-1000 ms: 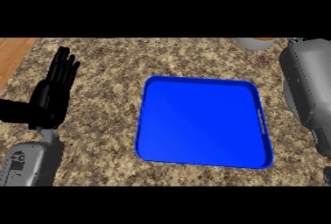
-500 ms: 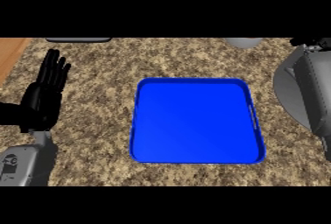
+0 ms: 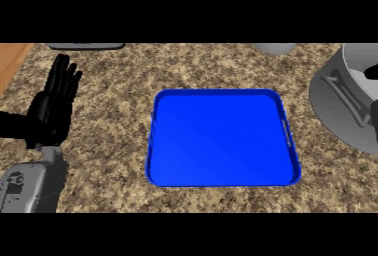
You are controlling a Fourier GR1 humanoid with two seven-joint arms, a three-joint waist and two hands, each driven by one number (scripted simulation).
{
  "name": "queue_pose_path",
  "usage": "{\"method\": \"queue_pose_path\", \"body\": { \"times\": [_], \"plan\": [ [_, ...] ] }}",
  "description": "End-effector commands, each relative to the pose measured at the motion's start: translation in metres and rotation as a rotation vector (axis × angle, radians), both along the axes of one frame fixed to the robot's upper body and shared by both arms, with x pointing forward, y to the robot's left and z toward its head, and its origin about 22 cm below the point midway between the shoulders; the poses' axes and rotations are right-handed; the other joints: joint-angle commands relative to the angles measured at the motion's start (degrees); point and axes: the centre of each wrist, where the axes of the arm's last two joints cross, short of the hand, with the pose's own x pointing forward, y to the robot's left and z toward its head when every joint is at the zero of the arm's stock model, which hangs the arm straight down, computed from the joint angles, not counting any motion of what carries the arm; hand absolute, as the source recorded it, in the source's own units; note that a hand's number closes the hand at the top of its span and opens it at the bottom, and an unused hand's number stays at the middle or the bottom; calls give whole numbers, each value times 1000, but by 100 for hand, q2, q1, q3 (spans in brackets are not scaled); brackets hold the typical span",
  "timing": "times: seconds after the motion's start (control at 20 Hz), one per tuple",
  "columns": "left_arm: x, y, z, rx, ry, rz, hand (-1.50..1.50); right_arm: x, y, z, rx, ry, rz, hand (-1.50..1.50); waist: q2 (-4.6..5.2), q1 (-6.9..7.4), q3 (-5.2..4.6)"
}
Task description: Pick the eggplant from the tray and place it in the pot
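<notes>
Nearest to me, at the lower left corner, the grey left forearm (image 3: pixel 28 187) comes up from the bottom edge. Above it the left hand (image 3: pixel 52 107) rests over the table (image 3: pixel 111 165) near the left edge, fingers straight, close together and pointing away from me, holding nothing (it touches none of the things on the table).

To its right, well apart from the hand, the blue tray (image 3: pixel 221 140) lies flat in the middle of the speckled stone surface. Its raised rim runs all round, and a slim slot (image 3: pixel 286 132) shows in the right wall. Only blue floor shows inside it. I cannot tell where the eggplant is: it shows nowhere in my view.

At the right edge a large grey rounded pot stands on the table just beside the tray's right wall. No right hand shows.

Farthest off, along the top edge, a grey flat object (image 3: pixel 87 46) sits at the left and a pale grey object (image 3: pixel 277 48) at the right, both cut off. A wooden strip (image 3: pixel 11 62) borders the far left corner.
</notes>
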Motion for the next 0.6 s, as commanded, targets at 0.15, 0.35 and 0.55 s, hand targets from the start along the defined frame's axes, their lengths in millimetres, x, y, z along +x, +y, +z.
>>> {"method": "queue_pose_path", "body": {
  "times": [0.15, 0.35, 0.55],
  "plan": [
    [-3, 6, 10, -8, 1, -25, 0, -21, -29, -24, 40, -1, -67, 150, -1, 50, -1],
    [-9, 0, 3, -5, -7, -6, 0, -37, -74, -41, 161, 61, -71, 150, 18, 101, 6],
    [-2, 1, 2, -5, -4, -27, 0, -33, -64, -62, 391, -104, -75, -150, 60, 149, 19]
  ]
}}
